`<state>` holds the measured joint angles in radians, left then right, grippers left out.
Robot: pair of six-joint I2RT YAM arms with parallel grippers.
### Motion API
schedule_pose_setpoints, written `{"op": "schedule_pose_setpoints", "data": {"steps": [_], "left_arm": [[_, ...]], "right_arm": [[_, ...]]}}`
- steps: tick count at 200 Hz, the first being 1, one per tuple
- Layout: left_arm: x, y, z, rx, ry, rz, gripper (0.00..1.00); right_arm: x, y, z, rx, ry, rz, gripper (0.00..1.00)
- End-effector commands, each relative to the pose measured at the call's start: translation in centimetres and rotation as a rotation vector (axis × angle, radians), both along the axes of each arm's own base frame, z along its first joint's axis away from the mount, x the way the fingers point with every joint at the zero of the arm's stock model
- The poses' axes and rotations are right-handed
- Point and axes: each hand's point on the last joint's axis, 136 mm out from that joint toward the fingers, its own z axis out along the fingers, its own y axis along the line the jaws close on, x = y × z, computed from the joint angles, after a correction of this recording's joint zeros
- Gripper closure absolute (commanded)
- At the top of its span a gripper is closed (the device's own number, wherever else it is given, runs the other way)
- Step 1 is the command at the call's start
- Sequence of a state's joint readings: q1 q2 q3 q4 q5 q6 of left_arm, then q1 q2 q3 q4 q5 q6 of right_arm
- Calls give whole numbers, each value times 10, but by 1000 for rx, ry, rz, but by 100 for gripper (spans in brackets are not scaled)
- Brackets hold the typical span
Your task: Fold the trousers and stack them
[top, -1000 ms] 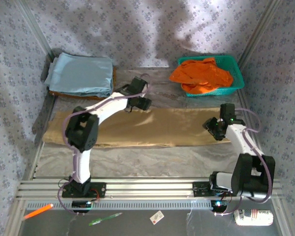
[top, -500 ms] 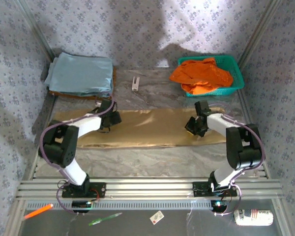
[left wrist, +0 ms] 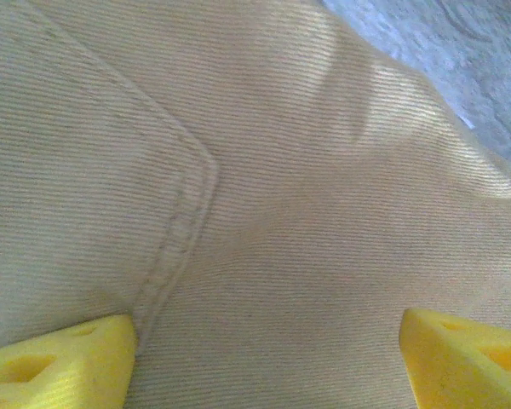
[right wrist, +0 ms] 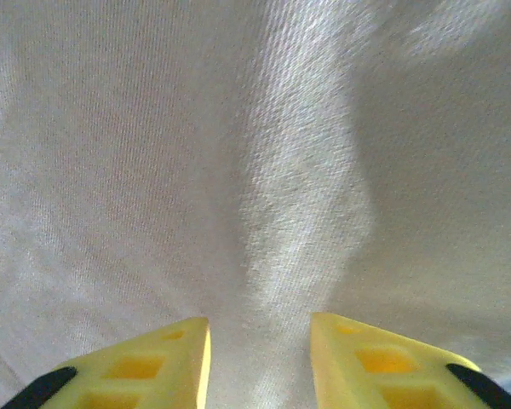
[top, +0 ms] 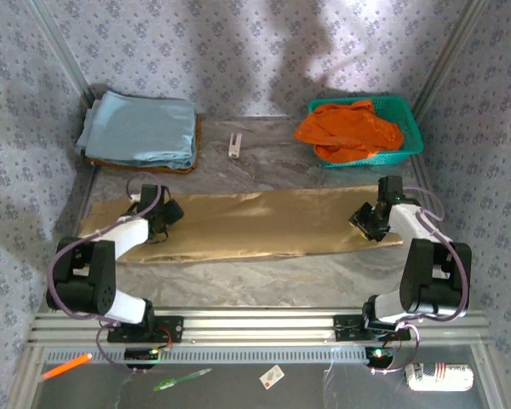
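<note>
The tan trousers (top: 255,223) lie flat as one long strip across the table, left to right. My left gripper (top: 159,220) hovers low over their left end. In the left wrist view it (left wrist: 264,362) is open, its yellow fingertips (left wrist: 60,362) far apart above a stitched pocket seam (left wrist: 183,230). My right gripper (top: 368,221) sits over the right end of the trousers. In the right wrist view it (right wrist: 260,362) is open by a narrower gap, close over smooth cloth (right wrist: 238,170) with a pale ridge running toward the gap. Nothing is held.
A folded light blue cloth stack (top: 140,128) lies at the back left. A green basket (top: 413,141) with an orange garment (top: 349,128) stands at the back right. A small white item (top: 235,143) lies behind the trousers. Pens (top: 180,379) lie on the near shelf.
My left arm has swung from the back middle down to the trousers' left end, uncovering the small white item. My right gripper went left, then back to the right end.
</note>
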<state>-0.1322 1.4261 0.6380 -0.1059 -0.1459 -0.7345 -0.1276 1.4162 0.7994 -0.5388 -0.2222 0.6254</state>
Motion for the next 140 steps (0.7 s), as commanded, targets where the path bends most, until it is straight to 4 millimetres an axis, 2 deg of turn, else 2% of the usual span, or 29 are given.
{"op": "schedule_pose_setpoints", "data": {"steps": [1, 11, 33, 46, 55, 68, 70, 77, 95, 120, 140], "left_arm": [[-6, 0, 22, -13, -16, -11, 19], [-7, -5, 34, -28, -34, -26, 19], [-13, -16, 55, -36, -56, -59, 18], [-20, -26, 60, -55, -72, -88, 17], [-27, -33, 57, -77, -71, -106, 17], [-39, -39, 49, -110, -62, -117, 17], [-41, -40, 47, -115, -59, -121, 17], [-48, -43, 41, -132, -49, -130, 17], [-66, -39, 28, -134, -24, -127, 17], [-87, -34, 21, -130, -11, -129, 16], [-97, -29, 24, -124, -37, -119, 15]], "right_arm": [[2, 0, 31, -21, -27, 66, 58], [9, 0, 46, -42, -51, 94, 53], [26, -3, 73, -126, -98, 174, 35], [33, -12, 82, -196, -99, 197, 26], [38, -21, 83, -232, -78, 209, 24], [36, -36, 72, -262, -2, 197, 23], [42, -39, 78, -271, -15, 187, 23], [45, -51, 75, -283, 1, 159, 23], [50, -74, 60, -259, 26, 92, 20], [48, -83, 29, -212, 107, 73, 19], [43, -84, 6, -207, 172, 77, 19]]}}
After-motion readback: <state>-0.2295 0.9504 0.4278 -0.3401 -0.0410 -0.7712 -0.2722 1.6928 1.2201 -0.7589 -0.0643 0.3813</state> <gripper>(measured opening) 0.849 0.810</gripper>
